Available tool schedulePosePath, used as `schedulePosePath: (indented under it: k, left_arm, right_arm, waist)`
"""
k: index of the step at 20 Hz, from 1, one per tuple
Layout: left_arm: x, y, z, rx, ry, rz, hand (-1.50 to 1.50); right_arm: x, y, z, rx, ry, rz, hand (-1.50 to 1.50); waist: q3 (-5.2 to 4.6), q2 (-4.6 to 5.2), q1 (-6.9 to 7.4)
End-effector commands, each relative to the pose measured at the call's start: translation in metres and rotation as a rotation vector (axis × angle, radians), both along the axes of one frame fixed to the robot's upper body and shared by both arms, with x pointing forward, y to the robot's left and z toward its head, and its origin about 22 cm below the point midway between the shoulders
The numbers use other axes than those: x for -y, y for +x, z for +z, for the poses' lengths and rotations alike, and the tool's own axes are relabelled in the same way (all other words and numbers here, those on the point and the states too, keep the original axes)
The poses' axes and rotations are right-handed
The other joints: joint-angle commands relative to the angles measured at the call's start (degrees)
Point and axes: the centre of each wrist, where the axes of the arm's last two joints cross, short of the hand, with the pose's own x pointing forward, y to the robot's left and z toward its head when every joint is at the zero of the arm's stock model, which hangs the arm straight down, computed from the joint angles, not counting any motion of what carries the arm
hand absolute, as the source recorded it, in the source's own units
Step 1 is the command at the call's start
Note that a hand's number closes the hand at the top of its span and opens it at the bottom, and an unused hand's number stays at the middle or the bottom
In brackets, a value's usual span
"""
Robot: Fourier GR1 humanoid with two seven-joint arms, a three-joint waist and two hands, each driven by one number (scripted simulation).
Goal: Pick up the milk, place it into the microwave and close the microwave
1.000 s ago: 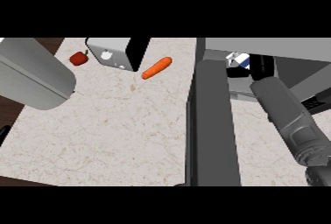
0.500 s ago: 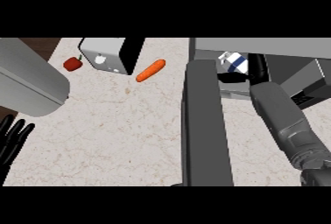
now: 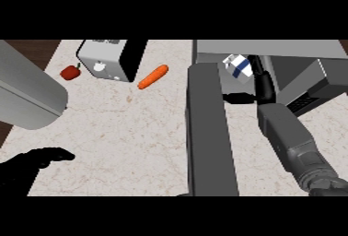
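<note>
The milk (image 3: 236,65), a white carton with a blue stripe, stands inside the open microwave (image 3: 299,60) at the upper right. My right hand (image 3: 262,90) reaches into the cavity just right of the carton. Its fingers lie straight along the carton's side and its thumb (image 3: 238,97) is spread out below it, apart from the milk. The microwave door (image 3: 211,133) stands open as a long dark grey slab left of my right forearm (image 3: 289,138). My left hand (image 3: 31,168) shows at the lower left over the counter, fingers loosely bent and holding nothing.
A white and black toaster (image 3: 108,60) stands at the back of the marble counter (image 3: 122,133). A red pepper (image 3: 70,72) lies to its left and a carrot (image 3: 153,77) to its right. A broad grey arm segment (image 3: 27,92) covers the left side.
My left hand has come further into view at the lower left and its fingers have bent. The right hand has begun drawing back from the milk in the microwave; the whole view has shifted slightly.
</note>
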Motion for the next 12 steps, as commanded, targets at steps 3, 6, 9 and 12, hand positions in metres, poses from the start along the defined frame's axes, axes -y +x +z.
schedulePosePath:
  k: [3, 6, 9, 12]
  left_arm:
    - [0.022, 0.011, 0.012, -0.03, 0.019, -0.06, 1.5]
    - [0.037, 0.012, -0.002, -0.061, 0.0, -0.072, 1.5]
    - [0.034, 0.005, 0.01, -0.071, 0.0, -0.084, 1.5]
    - [0.057, 0.012, 0.013, -0.084, 0.012, -0.125, 1.5]
  right_arm:
    - [0.002, -0.019, -0.026, -0.041, 0.171, 0.126, -1.5]
    - [0.011, -0.043, -0.053, -0.061, 0.205, 0.123, -1.5]
    - [0.0, -0.059, -0.071, -0.056, 0.218, 0.118, -1.5]
    - [0.013, -0.068, -0.075, -0.065, 0.21, 0.136, -1.5]
  waist:
    - [-0.1, -1.1, -2.2]
    - [-0.16, -1.29, -2.62]
    - [-0.18, -1.42, -2.63]
    - [-0.23, -1.75, -3.46]
